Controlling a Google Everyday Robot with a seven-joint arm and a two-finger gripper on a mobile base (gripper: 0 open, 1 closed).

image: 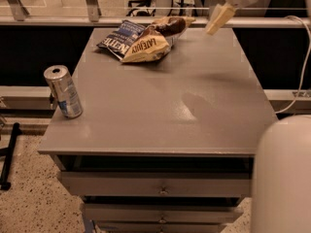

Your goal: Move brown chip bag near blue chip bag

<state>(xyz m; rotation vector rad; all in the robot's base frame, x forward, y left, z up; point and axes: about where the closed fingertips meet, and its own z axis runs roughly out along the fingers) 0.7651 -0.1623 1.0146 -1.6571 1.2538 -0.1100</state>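
Note:
The brown chip bag, tan-yellow with a dark brown middle, lies at the far left-centre of the grey table. It leans on and partly covers the right edge of the blue chip bag, so the two bags touch. My gripper hangs above the table's far edge, to the right of the bags and clear of them. It is open and empty. Only one tan finger shows; the other is cut off by the top of the view.
A silver and blue soda can stands near the table's left edge. Drawers sit below the front edge. A railing and glass run behind the table. My white robot body fills the lower right.

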